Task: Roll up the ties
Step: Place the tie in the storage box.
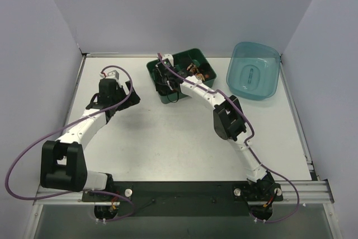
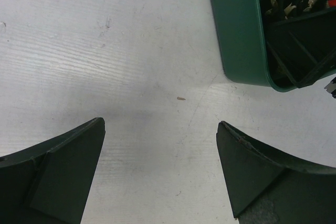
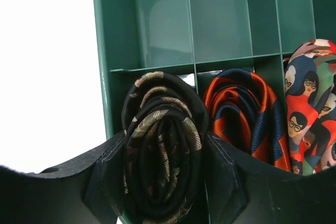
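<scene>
Black gold-motif rolled fabric tie (image 3: 163, 108) in green plastic tray (image 3: 101, 51) touches both right gripper (image 3: 165, 150) fingers, pinch unclear; left gripper (image 2: 160, 124) gapes.

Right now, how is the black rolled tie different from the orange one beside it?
The black tie has gold marks; the orange tie has blue stripes. The black tie sits between the fingers of the right end effector; the orange tie sits outside them. The black tie fills the edge slot of the tray, the orange tie the next slot in. Both are rolled up.
</scene>
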Controlling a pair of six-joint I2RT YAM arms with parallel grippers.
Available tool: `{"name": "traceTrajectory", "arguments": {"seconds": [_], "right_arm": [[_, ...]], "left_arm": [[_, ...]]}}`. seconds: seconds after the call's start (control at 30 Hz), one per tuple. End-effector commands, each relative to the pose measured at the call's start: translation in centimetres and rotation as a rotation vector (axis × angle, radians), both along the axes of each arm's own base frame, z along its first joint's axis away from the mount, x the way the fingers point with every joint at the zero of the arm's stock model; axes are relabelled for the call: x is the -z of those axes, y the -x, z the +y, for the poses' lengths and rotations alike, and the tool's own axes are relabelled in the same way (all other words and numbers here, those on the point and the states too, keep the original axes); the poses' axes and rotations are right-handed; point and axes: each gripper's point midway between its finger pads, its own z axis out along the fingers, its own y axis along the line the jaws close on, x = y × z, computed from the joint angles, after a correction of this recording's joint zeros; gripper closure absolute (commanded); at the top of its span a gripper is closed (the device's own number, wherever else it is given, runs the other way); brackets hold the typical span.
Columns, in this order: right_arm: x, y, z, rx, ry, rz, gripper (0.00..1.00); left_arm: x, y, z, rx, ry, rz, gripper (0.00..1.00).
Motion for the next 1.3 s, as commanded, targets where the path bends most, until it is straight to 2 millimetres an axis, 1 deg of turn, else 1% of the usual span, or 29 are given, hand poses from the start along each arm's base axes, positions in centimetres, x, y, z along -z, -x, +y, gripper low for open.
{"name": "traceTrajectory", "arguments": {"seconds": [0.0, 0.03, 0.07, 0.13, 0.17, 0.2, 0.23, 0.27, 0.3, 0.33, 0.37, 0.4, 0.43, 0.47, 0.6, 0.67, 0.7, 0.77, 0.8, 0.83, 0.87, 0.9, 0.93, 0.97, 1.03, 1.07, 1.13, 1.17, 1.27], "right_arm": [[0.4, 4.6, -0.1, -0.083, 0.041, 0.127, 0.45], [0.1, 4.6, -0.2, -0.083, 0.039, 0.123, 0.44], [-0.6, 4.6, -0.1, -0.083, 0.027, 0.111, 0.43], [-1.1, 4.9, -0.2, -0.088, 0.016, 0.11, 0.42], [-2.1, 4.8, 0.0, -0.091, -0.002, 0.092, 0.42], [-2.2, 4.9, -0.1, -0.089, -0.006, 0.092, 0.42], [-2.6, 5.0, -0.1, -0.094, -0.015, 0.086, 0.42], [-3.8, 4.9, 0.0, -0.094, -0.034, 0.066, 0.42], [-4.0, 5.0, 0.0, -0.093, -0.04, 0.064, 0.41], [-4.2, 5.1, -0.1, -0.095, -0.042, 0.062, 0.41], [-5.2, 5.2, 0.0, -0.101, -0.059, 0.047, 0.41], [-5.7, 5.2, 0.0, -0.1, -0.066, 0.041, 0.41], [-6.0, 5.2, -0.1, -0.099, -0.071, 0.037, 0.38], [-6.8, 5.3, -0.2, -0.101, -0.08, 0.026, 0.38], [-8.7, 5.1, -0.6, -0.093, -0.103, -0.003, 0.34], [-9.5, 4.8, -0.8, -0.085, -0.125, -0.02, 0.33], [-9.8, 5.0, -0.5, -0.103, -0.148, -0.014, 0.33], [-10.3, 4.4, -0.3, -0.102, -0.191, -0.024, 0.33], [-10.3, 4.2, -0.2, -0.102, -0.208, -0.019, 0.34], [-10.2, 3.8, -0.4, -0.098, -0.222, -0.014, 0.36], [-9.7, 3.4, -0.1, -0.095, -0.24, -0.004, 0.41], [-9.3, 3.1, 0.1, -0.097, -0.253, 0.004, 0.5], [-9.1, 2.8, 0.4, -0.113, -0.286, 0.017, 0.65], [-7.8, 2.5, 0.7, -0.113, -0.298, 0.048, 0.73], [-7.2, 1.9, 1.2, -0.113, -0.321, 0.062, 0.84], [-5.6, 1.4, 1.2, -0.104, -0.314, 0.087, 0.87], [-5.1, 0.5, 1.1, -0.077, -0.328, 0.092, 0.91], [-4.0, -0.1, 0.7, -0.055, -0.321, 0.104, 0.91], [-2.5, -1.1, 0.4, -0.033, -0.325, 0.121, 0.93]], "left_arm": [[-2.9, -2.3, -0.4, 0.005, 0.018, -0.097, 0.03], [-3.1, -2.5, -0.5, 0.008, 0.021, -0.101, 0.03], [-3.3, -2.7, -0.5, 0.009, 0.024, -0.109, 0.03], [-3.7, -3.3, -0.8, 0.018, 0.031, -0.125, 0.03], [-4.0, -3.6, -0.9, 0.018, 0.033, -0.131, 0.03], [-4.3, -3.9, -1.1, 0.026, 0.041, -0.143, 0.03], [-4.2, -4.2, -1.2, 0.028, 0.045, -0.144, 0.03], [-4.8, -4.6, -1.4, 0.031, 0.052, -0.16, 0.03], [-5.1, -5.0, -1.6, 0.038, 0.064, -0.173, 0.03], [-4.9, -5.3, -1.8, 0.042, 0.068, -0.17, 0.03], [-5.3, -5.8, -2.0, 0.047, 0.076, -0.179, 0.03], [-5.5, -6.0, -2.3, 0.055, 0.084, -0.185, 0.03], [-5.2, -6.3, -2.4, 0.056, 0.087, -0.177, 0.03], [-5.2, -6.5, -2.6, 0.063, 0.091, -0.177, 0.03], [-4.8, -6.5, -2.8, 0.071, 0.09, -0.168, 0.03], [-4.4, -6.4, -2.7, 0.071, 0.084, -0.162, 0.03], [-4.2, -6.2, -2.6, 0.068, 0.079, -0.159, 0.03], [-4.1, -6.1, -2.6, 0.069, 0.075, -0.158, 0.03], [-4.1, -6.1, -2.6, 0.07, 0.074, -0.158, 0.03], [-3.9, -5.9, -2.5, 0.071, 0.073, -0.152, 0.03], [-4.3, -6.3, -2.6, 0.072, 0.076, -0.181, 0.03], [-4.4, -6.2, -2.7, 0.078, 0.076, -0.183, 0.03], [-4.4, -6.3, -2.6, 0.077, 0.074, -0.185, 0.03], [-4.3, -6.2, -2.6, 0.078, 0.072, -0.179, 0.03], [-4.4, -6.1, -2.6, 0.08, 0.066, -0.181, 0.03], [-4.4, -6.0, -2.5, 0.081, 0.065, -0.181, 0.03], [-4.3, -5.8, -2.5, 0.083, 0.061, -0.18, 0.03], [-4.3, -5.7, -2.5, 0.083, 0.061, -0.18, 0.03], [-4.1, -5.4, -2.5, 0.087, 0.061, -0.178, 0.03]]}}
